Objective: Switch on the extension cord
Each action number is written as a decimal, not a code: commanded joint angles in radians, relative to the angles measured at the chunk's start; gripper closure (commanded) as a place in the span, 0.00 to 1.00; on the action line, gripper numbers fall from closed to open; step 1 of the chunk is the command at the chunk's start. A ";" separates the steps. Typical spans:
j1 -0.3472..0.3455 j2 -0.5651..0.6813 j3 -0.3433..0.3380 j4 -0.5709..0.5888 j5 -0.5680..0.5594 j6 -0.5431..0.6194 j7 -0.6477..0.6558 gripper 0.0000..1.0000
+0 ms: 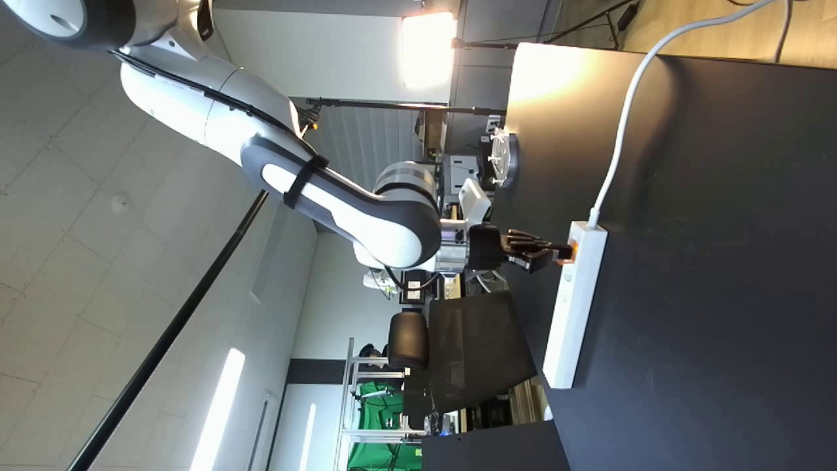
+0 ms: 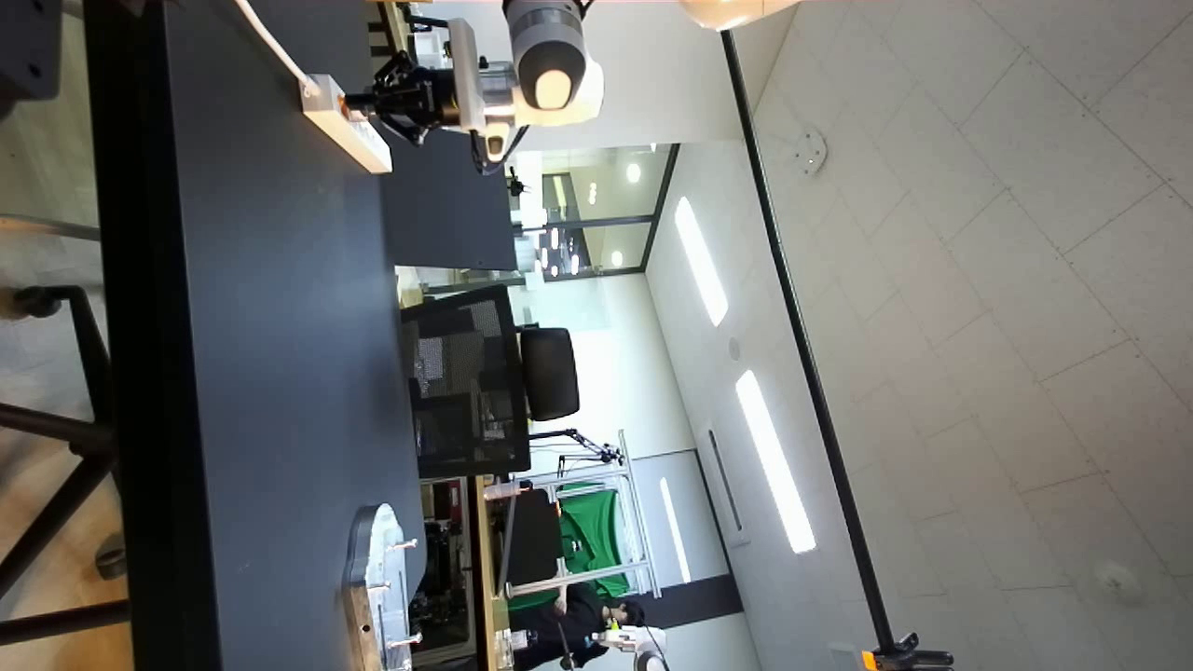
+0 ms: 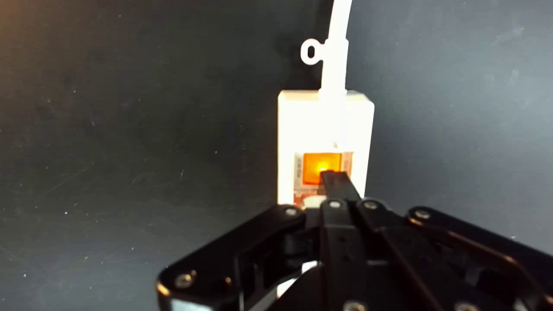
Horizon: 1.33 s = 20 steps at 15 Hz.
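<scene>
The extension cord, a long white power strip, lies on the dark table in both exterior views (image 1: 575,320) (image 2: 347,135). Its cable end also shows in the wrist view (image 3: 324,121). The square orange switch (image 3: 315,166) near the cable end glows, with a bright spot in the middle. My gripper (image 3: 337,181) is shut and empty, pointing down. Its fingertips cover the lower right corner of the switch and appear to touch it. In both exterior views the gripper (image 1: 562,252) (image 2: 359,102) stands over the strip's cable end. The gripper hides the strip's sockets in the wrist view.
A thick white cable (image 1: 624,118) runs from the strip across the dark table (image 1: 706,294) and over its edge. A clear plate with pins on a base (image 2: 384,578) stands at the table's edge. An office chair (image 2: 471,382) is beside the table.
</scene>
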<state>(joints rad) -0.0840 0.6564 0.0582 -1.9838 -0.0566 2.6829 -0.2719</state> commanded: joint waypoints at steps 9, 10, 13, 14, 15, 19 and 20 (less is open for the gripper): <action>-0.009 0.018 0.004 0.017 0.012 -0.037 0.012 1.00; -0.010 0.025 0.005 0.023 0.014 -0.040 0.011 1.00; -0.015 0.048 0.011 0.044 0.022 -0.039 0.004 1.00; -0.016 0.053 0.013 0.049 0.025 -0.038 0.000 1.00; -0.017 0.056 0.015 0.051 0.027 -0.034 -0.004 1.00; 0.036 0.055 -0.029 0.053 -0.016 -0.024 0.044 1.00; 0.047 0.048 -0.039 0.050 -0.026 -0.018 0.054 1.00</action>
<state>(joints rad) -0.0785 0.6717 0.0514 -1.9731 -0.0483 2.6531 -0.2695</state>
